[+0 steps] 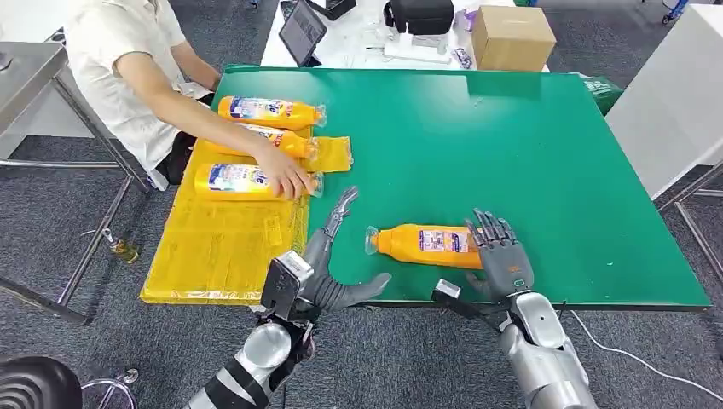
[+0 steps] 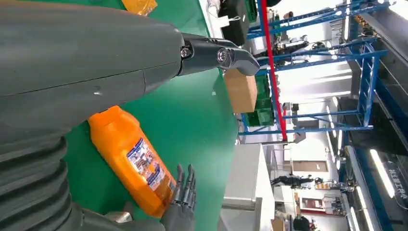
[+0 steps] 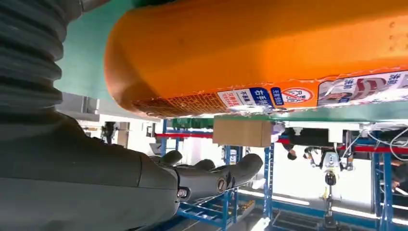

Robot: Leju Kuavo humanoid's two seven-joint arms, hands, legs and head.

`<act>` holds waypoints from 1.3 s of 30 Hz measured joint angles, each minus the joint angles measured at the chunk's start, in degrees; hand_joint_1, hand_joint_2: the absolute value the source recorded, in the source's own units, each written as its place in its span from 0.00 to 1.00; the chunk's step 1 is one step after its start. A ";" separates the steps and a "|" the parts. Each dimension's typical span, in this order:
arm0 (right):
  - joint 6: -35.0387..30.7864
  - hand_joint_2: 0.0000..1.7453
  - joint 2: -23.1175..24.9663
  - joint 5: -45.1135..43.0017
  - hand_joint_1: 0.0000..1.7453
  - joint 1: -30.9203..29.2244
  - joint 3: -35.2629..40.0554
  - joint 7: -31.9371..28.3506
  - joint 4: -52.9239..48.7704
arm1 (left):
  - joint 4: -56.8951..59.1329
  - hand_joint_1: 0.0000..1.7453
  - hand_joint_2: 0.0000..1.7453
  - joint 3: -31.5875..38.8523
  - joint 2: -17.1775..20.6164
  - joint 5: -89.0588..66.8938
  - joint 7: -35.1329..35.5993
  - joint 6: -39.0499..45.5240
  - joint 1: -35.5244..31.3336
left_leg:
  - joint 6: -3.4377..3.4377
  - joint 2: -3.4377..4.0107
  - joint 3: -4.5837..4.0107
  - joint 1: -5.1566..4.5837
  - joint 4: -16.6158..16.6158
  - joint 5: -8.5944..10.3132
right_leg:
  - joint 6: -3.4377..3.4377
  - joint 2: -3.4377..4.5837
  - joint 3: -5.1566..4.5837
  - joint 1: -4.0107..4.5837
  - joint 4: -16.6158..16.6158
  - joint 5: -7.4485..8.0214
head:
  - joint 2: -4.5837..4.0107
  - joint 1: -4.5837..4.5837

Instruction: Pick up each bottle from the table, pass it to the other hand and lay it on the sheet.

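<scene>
Our right hand [image 1: 501,247] rests spread at the bottle's [image 1: 426,243] base, not yet gripping; left hand [image 1: 337,256] waits released. Next we must clasp and lift.

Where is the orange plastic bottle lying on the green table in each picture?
Head view: the orange plastic bottle lies near the green table's front edge, right hand at its base.
Left wrist view: low down, beside the hand's grey cover.
Right wrist view: very close, across the top.
Shared landmark: brown cardboard box.
</scene>
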 measured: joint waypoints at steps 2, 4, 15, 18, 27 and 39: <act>0.00 1.00 -0.18 -0.72 0.00 -0.32 0.77 0.57 0.70 | 0.00 0.00 1.00 -0.02 0.00 -0.02 0.00 0.28 -0.09 | 0.00 0.00 0.00 0.00 0.00 0.00 | 0.00 0.00 0.00 0.00 0.00 0.00 | 0.00 0.02; 0.00 1.00 -0.31 -1.29 0.00 -0.80 1.53 1.11 1.70 | 0.00 0.00 1.00 -0.02 0.00 -0.02 0.00 0.28 -0.19 | 0.00 0.00 -0.01 0.00 0.00 0.00 | 0.00 0.00 0.01 0.00 0.00 0.00 | 0.00 0.02; 1.12 1.00 0.11 -6.56 0.11 -6.67 5.07 0.65 12.55 | 0.02 0.00 1.00 -1.11 -0.24 0.02 -0.02 -0.26 -1.05 | 0.01 0.04 0.10 0.00 0.00 0.02 | 0.00 0.03 0.04 0.00 0.00 0.01 | 0.00 0.02; 4.49 1.00 0.11 -7.93 0.02 -8.19 5.88 1.79 14.91 | 0.02 0.00 1.00 -1.20 -0.26 0.02 0.00 -0.50 -1.31 | 0.00 0.10 0.20 0.00 0.00 0.00 | -0.01 0.05 0.08 0.00 0.00 0.02 | 0.00 0.00; 12.37 1.00 -1.11 -9.83 1.00 -12.15 10.01 5.14 18.21 | 0.02 0.00 1.00 -1.51 -0.28 0.20 0.44 -2.42 -1.60 | 0.00 0.28 0.62 0.00 0.00 -0.01 | 0.01 0.18 0.44 0.00 -0.04 0.08 | 0.00 0.02; 21.64 1.00 -4.26 -7.63 1.00 -15.91 16.18 7.15 19.76 | 0.04 0.00 1.00 -2.47 -0.31 1.20 1.75 -6.75 -2.63 | 0.05 0.11 0.99 -0.01 0.00 0.05 | 0.04 0.18 0.87 0.00 -0.08 0.08 | 0.00 0.00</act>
